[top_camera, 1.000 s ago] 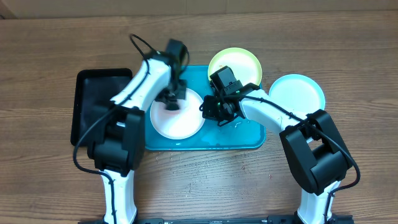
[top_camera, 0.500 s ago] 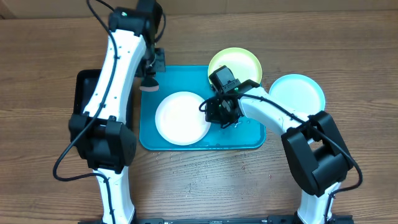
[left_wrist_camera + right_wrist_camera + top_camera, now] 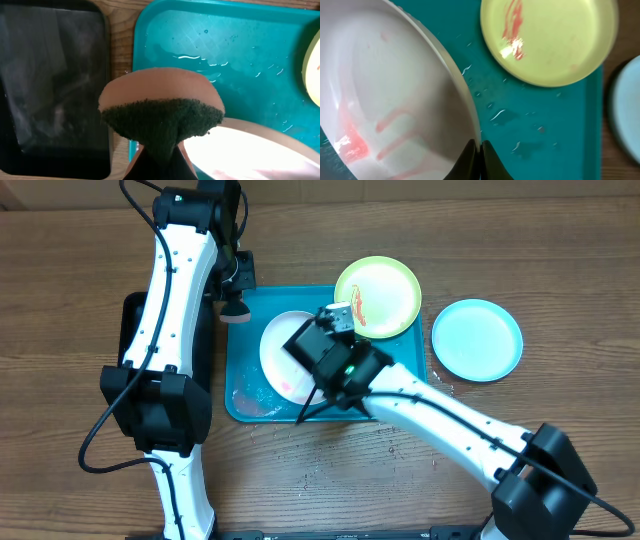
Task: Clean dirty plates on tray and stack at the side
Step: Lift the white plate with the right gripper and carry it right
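Over the tray (image 3: 540, 115), the right gripper (image 3: 479, 150) pinches the white plate (image 3: 385, 95) at its rim: light, stiff, probably slippery; the left gripper (image 3: 237, 292) clamps a sponge (image 3: 160, 95).

tray (image 3: 405, 352) is coloured turquoise | white-pink plate (image 3: 278, 350) and yellow-green plate (image 3: 388, 285) are smeared red | third plate (image 3: 478, 340) is coloured light blue | sponge (image 3: 160, 95) is coloured orange, dark green
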Robot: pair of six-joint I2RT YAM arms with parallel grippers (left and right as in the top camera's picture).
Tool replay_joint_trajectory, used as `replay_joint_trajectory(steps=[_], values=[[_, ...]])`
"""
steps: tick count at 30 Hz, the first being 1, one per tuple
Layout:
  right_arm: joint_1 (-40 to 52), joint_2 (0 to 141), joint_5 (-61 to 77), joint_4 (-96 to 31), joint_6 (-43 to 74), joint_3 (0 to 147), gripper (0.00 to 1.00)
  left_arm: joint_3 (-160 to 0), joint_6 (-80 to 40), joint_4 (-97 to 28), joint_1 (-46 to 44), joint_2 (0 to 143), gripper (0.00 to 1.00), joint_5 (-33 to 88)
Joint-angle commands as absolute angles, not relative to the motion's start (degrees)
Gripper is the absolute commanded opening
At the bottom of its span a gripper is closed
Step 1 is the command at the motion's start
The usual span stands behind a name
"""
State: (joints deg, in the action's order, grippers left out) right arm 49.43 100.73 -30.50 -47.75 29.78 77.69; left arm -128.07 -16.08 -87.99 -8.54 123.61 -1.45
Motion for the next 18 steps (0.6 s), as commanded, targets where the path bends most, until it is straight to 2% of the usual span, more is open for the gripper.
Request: replay_joint_trajectory(steps=[1,12,18], values=[[53.41,99.22,-48.95,-47.53,29.98,78.96,0.04,-129.21,-14.76,-87.79,-8.69,123.63,0.04,-0.47],[64.40,99.11,-83.31,-47.24,29.95,78.96,0.04,-129.21,-14.76,-87.74,-8.69,123.63,0.04,-0.51],[67.70,99.11,-90.11,-47.05,29.93,78.96,0.04,-129.21,-14.76,-87.64,-8.69,123.63,0.04,-0.51]])
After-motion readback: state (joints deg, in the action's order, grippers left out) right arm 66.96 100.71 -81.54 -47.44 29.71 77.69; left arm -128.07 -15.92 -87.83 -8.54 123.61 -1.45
